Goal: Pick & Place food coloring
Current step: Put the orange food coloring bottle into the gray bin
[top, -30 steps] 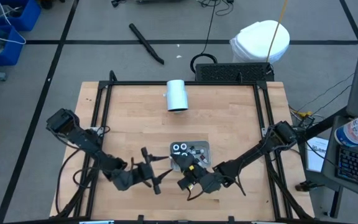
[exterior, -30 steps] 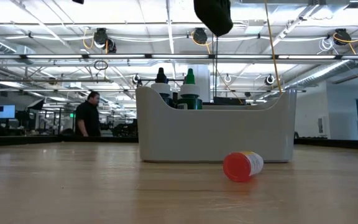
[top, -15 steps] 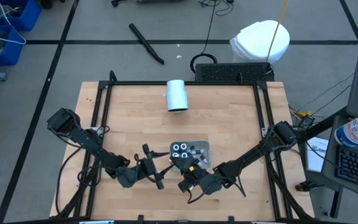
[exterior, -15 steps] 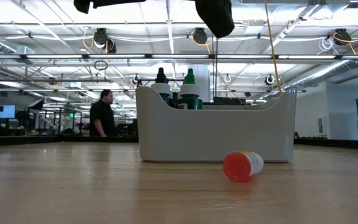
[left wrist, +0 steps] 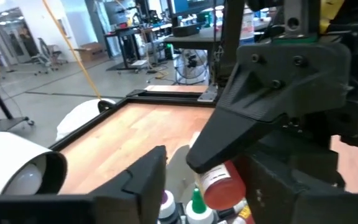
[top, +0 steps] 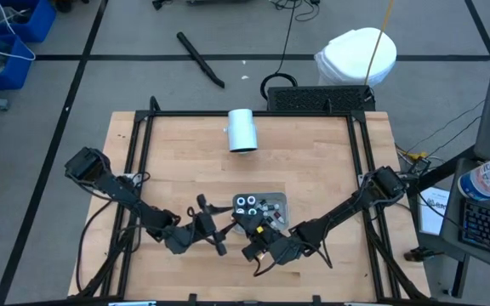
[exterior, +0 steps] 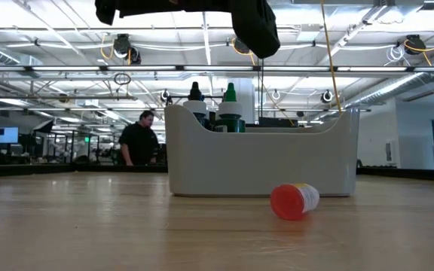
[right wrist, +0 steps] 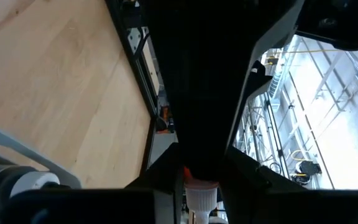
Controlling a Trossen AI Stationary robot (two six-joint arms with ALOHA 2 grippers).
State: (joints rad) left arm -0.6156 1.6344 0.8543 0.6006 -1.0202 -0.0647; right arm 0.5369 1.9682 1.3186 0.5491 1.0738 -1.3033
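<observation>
Right tool (top: pixel 258 240), lower centre of the high view, is clamped on a red food coloring bottle (left wrist: pixel 221 188) beside the grey tray (exterior: pixel 262 162). Left tool (top: pixel 213 231) hovers spread, empty (close alongside). Advise lowering squarely before release.

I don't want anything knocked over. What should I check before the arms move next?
1. Right pincer grip: ok, shut on a red bottle by the tray.
2. Left pincer: ok, open, beside the tray.
3. Tray upright: ok.
4. All bottles standing: not ok, a red-capped bottle lies on its side on the table outside the tray.
5. Free space in the tray: cannot tell.
</observation>
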